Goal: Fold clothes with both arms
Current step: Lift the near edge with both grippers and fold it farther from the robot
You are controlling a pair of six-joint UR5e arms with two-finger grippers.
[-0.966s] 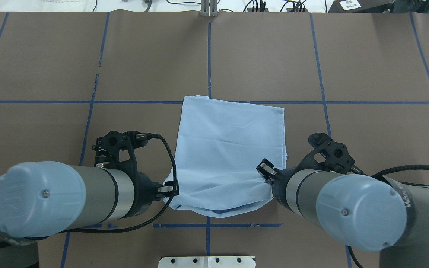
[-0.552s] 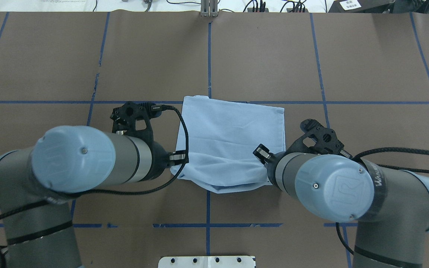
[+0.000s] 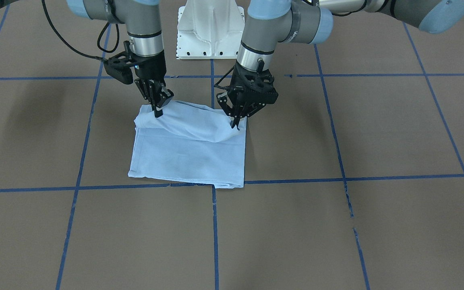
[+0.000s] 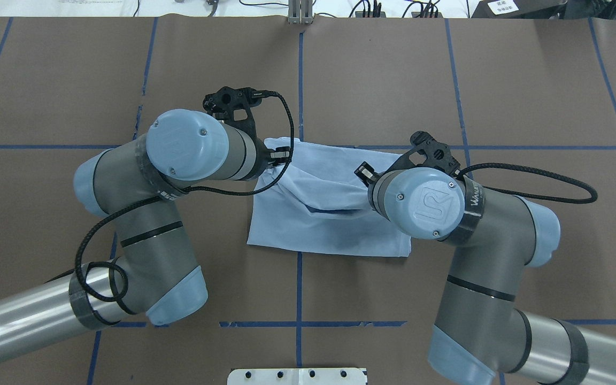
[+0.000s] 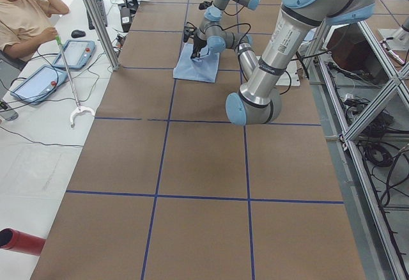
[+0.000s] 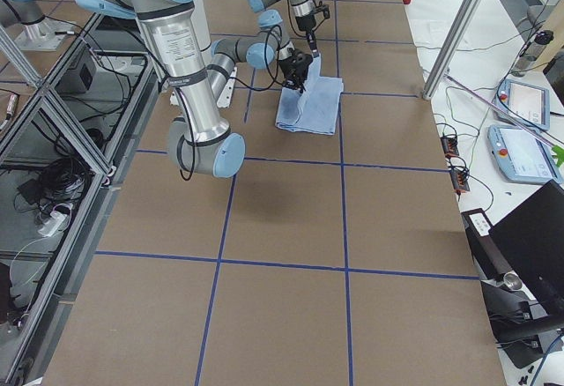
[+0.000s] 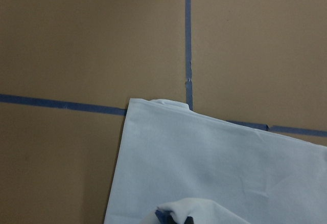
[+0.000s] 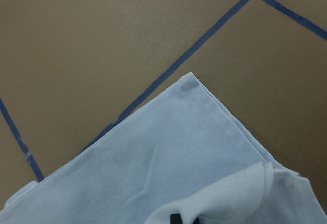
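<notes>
Folded light blue short-sleeved fabric T-shirt [image 3: 187, 157] lies flat, touching the blue tape cross [image 3: 214, 190]. Black two-finger left gripper [image 3: 235, 123] and right gripper [image 3: 158, 110] each pinch its raised edge away from the cross.

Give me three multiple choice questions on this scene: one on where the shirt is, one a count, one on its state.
1. Where does the T-shirt lie?
A: at a far corner
B: over the centre tape line, in front of the white base
C: hanging off an edge

2. How many end effectors grip it?
A: none
B: one
C: two

3. What state is it in?
A: spread flat with sleeves out
B: balled up
C: folded, with one edge lifted

Answers:
1. B, the blue line runs under the shirt.
2. C, the left end effector and the right end effector each pinch the lifted edge.
3. C, the held edge hangs above the flat layers.
</notes>
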